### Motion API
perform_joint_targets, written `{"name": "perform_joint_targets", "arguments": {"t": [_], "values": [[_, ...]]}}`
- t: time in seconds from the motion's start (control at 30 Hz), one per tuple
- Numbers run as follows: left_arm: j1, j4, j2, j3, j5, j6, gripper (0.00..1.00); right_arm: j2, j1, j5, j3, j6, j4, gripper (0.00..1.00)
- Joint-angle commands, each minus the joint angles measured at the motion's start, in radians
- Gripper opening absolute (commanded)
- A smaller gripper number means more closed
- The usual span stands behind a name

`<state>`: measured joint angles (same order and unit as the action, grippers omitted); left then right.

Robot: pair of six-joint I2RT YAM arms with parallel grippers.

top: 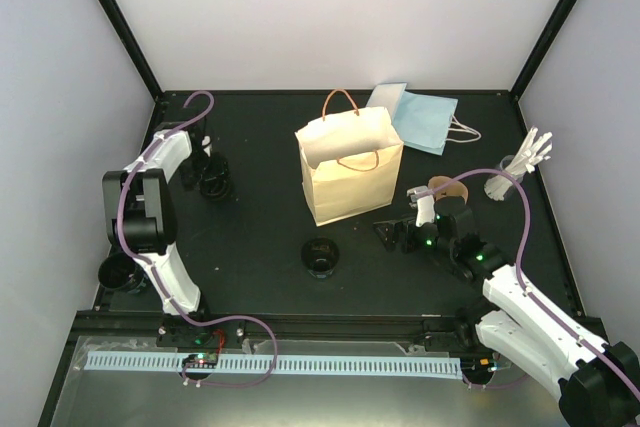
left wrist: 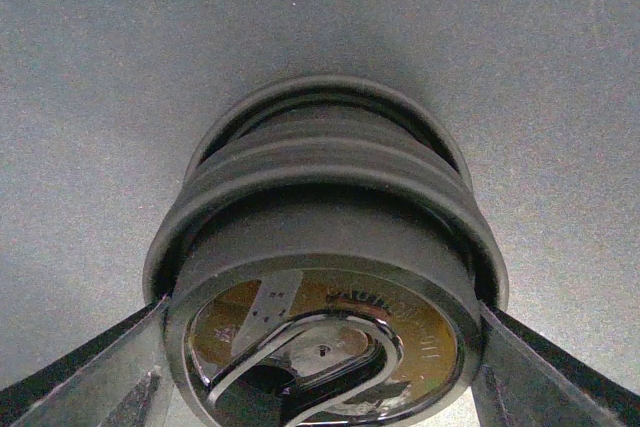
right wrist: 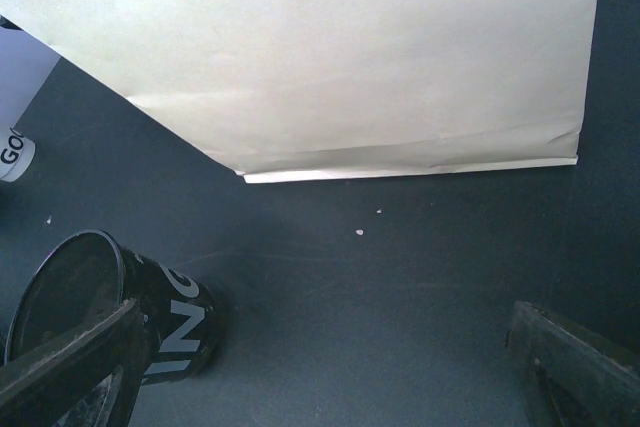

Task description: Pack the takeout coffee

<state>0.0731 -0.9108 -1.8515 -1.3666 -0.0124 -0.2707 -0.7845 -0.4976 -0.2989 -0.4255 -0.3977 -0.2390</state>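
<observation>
The takeout coffee [top: 320, 256] is a black paper cup with white lettering, standing on the dark table in front of the tan paper bag [top: 349, 165]. It shows in the right wrist view too, as the cup [right wrist: 170, 332] at lower left. My left gripper [top: 212, 179] is at the far left over a stack of black lids [left wrist: 330, 207]. Its fingers [left wrist: 100, 382] press both sides of the top lid [left wrist: 325, 342], which still rests on the stack. My right gripper [top: 396, 234] stands open with nothing between its fingers, right of the cup and facing the bag [right wrist: 330, 57].
A blue bag [top: 428, 119] lies behind the tan bag. A brown ring [top: 450, 187] and a white stack [top: 520, 167] sit at the right. Another black cup [top: 120, 272] stands by the left arm's base.
</observation>
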Motion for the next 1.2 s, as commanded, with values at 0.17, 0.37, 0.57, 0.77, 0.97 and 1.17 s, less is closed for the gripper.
{"name": "perform_joint_targets", "arguments": {"t": [0.17,0.37,0.57,0.77,0.97,1.17], "values": [[0.004,0.031,0.177,0.082,-0.07,-0.015,0.74,0.0,0.002,-0.016,-0.016,0.016,0.03,1.0],[0.002,0.036,0.299,0.171,-0.116,-0.014,0.74,-0.001,0.001,-0.029,-0.015,0.016,0.033,1.0],[0.002,0.052,0.437,0.252,-0.277,-0.006,0.73,-0.006,0.001,-0.099,-0.009,0.017,0.056,1.0],[-0.001,0.043,0.532,0.291,-0.437,-0.002,0.74,-0.018,-0.001,-0.248,-0.025,-0.005,0.123,0.99],[-0.038,0.056,0.642,0.378,-0.63,0.001,0.74,-0.082,-0.145,-0.22,-0.106,-0.022,0.187,0.98],[-0.057,0.084,0.719,0.47,-0.714,-0.014,0.74,-0.249,-0.31,-0.133,-0.242,0.006,0.222,0.98]]}}
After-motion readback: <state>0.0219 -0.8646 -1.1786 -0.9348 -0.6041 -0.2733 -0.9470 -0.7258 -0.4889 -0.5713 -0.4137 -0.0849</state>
